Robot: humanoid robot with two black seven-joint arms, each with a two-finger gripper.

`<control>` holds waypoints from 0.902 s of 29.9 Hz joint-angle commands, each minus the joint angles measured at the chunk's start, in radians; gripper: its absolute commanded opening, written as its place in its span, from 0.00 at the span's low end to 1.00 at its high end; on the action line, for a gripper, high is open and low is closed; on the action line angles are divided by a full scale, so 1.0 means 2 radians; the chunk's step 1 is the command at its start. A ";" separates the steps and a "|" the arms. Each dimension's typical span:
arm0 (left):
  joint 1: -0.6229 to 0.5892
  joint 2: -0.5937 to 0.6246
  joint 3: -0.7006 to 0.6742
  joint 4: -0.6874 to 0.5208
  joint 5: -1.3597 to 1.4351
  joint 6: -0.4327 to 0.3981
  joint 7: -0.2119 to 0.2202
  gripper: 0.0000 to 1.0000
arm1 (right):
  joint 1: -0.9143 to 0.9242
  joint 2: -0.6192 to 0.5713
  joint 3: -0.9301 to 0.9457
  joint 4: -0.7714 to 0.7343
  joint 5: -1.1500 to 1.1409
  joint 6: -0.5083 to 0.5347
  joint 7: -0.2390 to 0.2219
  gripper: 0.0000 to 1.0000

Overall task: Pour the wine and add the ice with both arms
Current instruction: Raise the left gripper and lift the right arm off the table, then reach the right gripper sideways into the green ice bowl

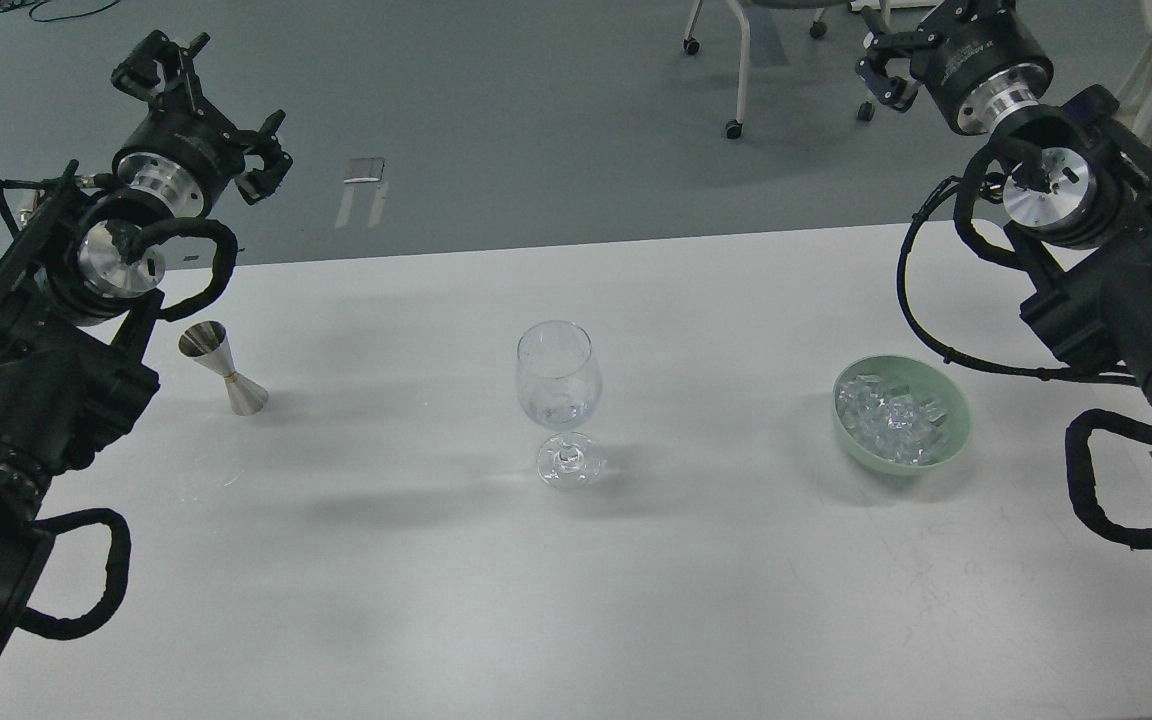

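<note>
A clear stemmed glass [557, 380] stands upright at the table's middle, empty. The ice [891, 420] is heaped in a light green bowl [951, 440] to the right of the glass. My left gripper [214, 112] is open and empty, raised past the table's far left edge. My right gripper [911, 45] is open and empty, high at the far right and partly cut off by the top of the view. Both grippers are far from the glass and the bowl.
A small steel jigger [224, 370] stands upright on the white table [576, 600] at the left, just right of my left arm. Wheeled chair legs [736, 60] stand on the grey floor beyond the table's far edge.
</note>
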 commanded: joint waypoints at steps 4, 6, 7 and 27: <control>0.001 -0.001 0.000 -0.009 -0.002 0.001 0.020 0.98 | -0.032 -0.003 0.000 0.011 0.000 0.003 0.000 1.00; 0.001 -0.001 -0.007 -0.009 -0.005 0.003 0.020 0.97 | -0.048 -0.015 -0.002 0.026 -0.001 0.004 -0.003 1.00; 0.001 -0.001 -0.007 -0.009 -0.006 0.003 0.021 0.97 | -0.053 -0.022 -0.004 0.033 -0.001 0.005 -0.004 1.00; -0.001 0.015 0.005 -0.010 -0.016 -0.050 -0.080 0.98 | -0.080 -0.261 -0.157 0.312 -0.340 0.006 -0.001 1.00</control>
